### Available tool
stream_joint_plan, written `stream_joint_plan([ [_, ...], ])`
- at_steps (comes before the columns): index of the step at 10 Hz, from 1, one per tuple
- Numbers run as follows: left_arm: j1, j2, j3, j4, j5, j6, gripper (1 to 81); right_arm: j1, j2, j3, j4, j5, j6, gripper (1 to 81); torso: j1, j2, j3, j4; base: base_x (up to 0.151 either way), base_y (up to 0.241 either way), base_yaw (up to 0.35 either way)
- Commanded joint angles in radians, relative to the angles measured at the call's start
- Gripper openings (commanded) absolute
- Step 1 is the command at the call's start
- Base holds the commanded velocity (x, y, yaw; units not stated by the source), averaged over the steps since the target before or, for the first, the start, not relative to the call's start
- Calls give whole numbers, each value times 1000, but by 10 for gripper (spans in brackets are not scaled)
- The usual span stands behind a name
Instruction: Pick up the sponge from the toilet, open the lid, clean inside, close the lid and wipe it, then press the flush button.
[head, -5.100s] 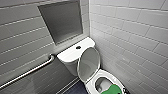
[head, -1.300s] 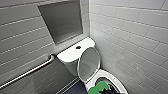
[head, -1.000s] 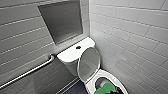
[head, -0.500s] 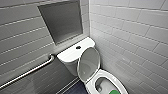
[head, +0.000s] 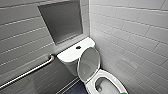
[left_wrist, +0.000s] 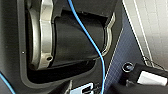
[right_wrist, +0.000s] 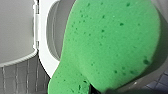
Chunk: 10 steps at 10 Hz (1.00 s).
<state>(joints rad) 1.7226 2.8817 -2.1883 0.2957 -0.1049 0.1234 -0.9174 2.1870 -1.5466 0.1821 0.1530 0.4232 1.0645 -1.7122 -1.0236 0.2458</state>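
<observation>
Sponge hangs just over the toilet bowl's rim. The lid stands up against the tank, leaving the inside free for wiping. The right pincer looks clamped on the sponge. I cannot tell the left pincer's state.

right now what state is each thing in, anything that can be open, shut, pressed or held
lid, open, standing up against the tank
bowl, uncovered
flush button, nothing touching it, not being pressed
sponge, up in the air over the bowl's rim, not resting on the toilet
</observation>
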Motion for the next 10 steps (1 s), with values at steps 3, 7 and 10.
stream_joint_plan([
  [3,30,-14,16,14,71,2,811,-18,-148,99,-6,2,-6,10,0,0,0,0,0,0,0],
  [7,-28,-201,229,8,62,-8,811,-206,-126,16,-79,-4,-11,10,0,0,0,0,0,0,0],
  [10,-103,-350,450,3,76,-11,811,-326,-89,-19,-187,3,-11,10,0,0,0,0,0,0,0],
])
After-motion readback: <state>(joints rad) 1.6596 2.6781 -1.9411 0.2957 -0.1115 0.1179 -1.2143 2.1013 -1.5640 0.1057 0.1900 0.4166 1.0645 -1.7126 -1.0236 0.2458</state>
